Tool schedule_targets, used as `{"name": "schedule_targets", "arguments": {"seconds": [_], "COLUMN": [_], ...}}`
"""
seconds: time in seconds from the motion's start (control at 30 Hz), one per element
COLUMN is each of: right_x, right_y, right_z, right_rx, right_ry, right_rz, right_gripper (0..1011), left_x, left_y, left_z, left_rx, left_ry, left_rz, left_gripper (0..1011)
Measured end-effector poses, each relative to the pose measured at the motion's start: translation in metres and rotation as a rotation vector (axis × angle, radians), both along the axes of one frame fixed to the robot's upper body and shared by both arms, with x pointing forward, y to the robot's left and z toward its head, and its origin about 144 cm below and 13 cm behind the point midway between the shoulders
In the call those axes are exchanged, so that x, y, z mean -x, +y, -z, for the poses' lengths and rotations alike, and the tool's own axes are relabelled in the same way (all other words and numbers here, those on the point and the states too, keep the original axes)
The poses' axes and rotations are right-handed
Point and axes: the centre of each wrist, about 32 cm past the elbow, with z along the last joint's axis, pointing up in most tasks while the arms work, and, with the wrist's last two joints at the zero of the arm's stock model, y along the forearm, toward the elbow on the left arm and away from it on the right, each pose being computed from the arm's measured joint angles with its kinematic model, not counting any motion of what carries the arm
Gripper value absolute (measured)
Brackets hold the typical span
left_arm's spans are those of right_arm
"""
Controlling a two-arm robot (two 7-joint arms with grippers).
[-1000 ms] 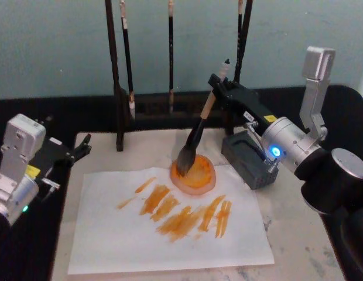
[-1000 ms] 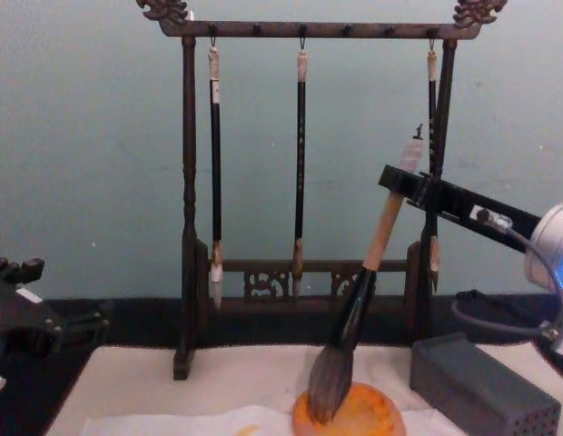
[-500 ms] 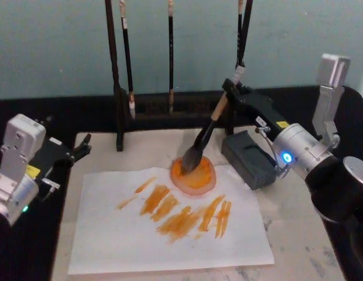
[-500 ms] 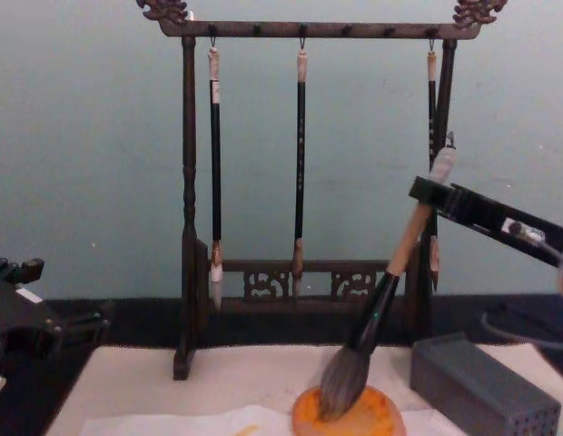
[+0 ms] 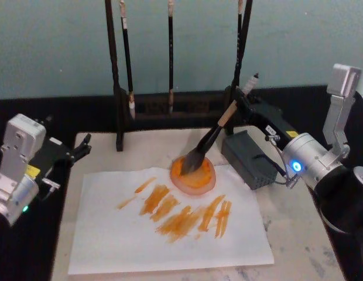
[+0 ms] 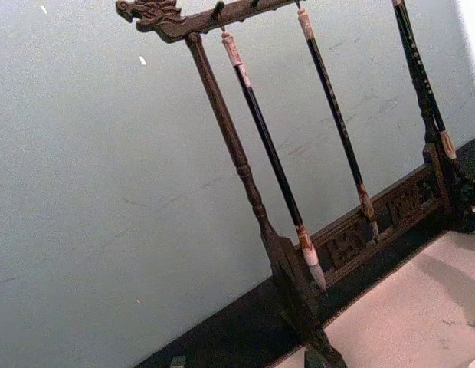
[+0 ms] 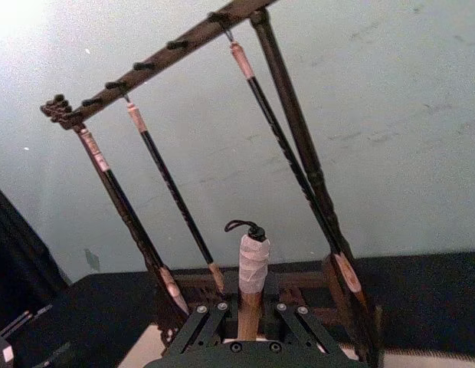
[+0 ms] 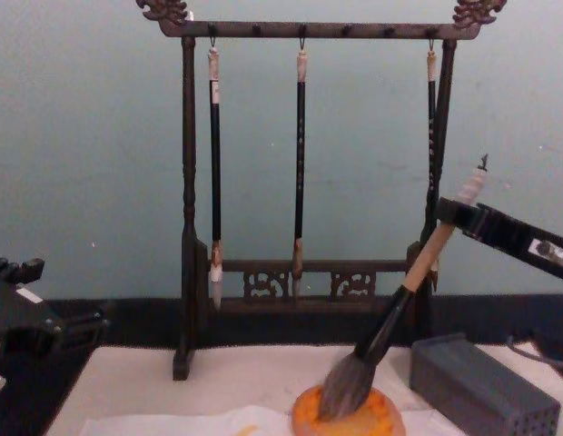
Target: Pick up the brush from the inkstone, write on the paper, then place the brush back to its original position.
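The brush stands tilted with its grey bristles pressed into the inkstone, and its handle leans up and away toward 1 o'clock. The whitish looped end sits close in front of the brush rack. The right gripper pinches the pale handle near its top. In the right wrist view its fingers are closed against the wood on both sides.

The inkstone sits at the far edge of the paper, which spreads toward 7 o'clock and already carries orange strokes. So the writing looks done, and the step in hand is setting the brush back.

To do it well, I would keep the bristles planted in the dish as a pivot and lower the handle slowly along its present line. The pinch should be released only once the handle is supported. The grey perforated block at 3 o'clock lies under the handle's path and may serve as a rest or get knocked. The thin hanging brush at 12 to 1 o'clock is near the loop end, so the brush should not swing backward.

The left gripper idles at 9 o'clock, off the paper at the worktop edge. It is spread open.
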Motion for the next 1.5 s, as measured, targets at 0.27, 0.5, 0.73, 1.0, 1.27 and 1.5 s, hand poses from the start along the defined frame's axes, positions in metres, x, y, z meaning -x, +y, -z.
{"name": "schedule_targets", "arguments": {"seconds": [0.27, 0.5, 0.73, 1.0, 1.27, 1.5], "right_x": [0.004, 0.005, 0.005, 0.005, 0.004, 0.004], "right_y": [-0.005, -0.01, -0.016, -0.022, -0.027, -0.029], "right_z": [0.004, 0.007, 0.012, 0.017, 0.021, 0.024], "right_rx": [-0.011, -0.022, -0.032, -0.049, -0.066, -0.074], "right_ry": [0.029, 0.056, 0.08, 0.104, 0.133, 0.15], "right_rz": [0.025, 0.05, 0.075, 0.1, 0.127, 0.139], "right_gripper": [185, 187, 188, 189, 189, 190], "left_x": [0.0, 0.0, 0.0, 0.0, 0.0, 0.0], "left_y": [0.0, 0.0, 0.0, 0.0, 0.0, 0.0], "left_z": [0.0, 0.0, 0.0, 0.0, 0.0, 0.0], "left_rx": [0.0, 0.0, 0.0, 0.0, 0.0, 0.0], "left_ry": [0.0, 0.0, 0.0, 0.0, 0.0, 0.0], "left_rz": [0.0, 0.0, 0.0, 0.0, 0.0, 0.0], "left_gripper": [1001, 1001, 1001, 1001, 1001, 1001]}}
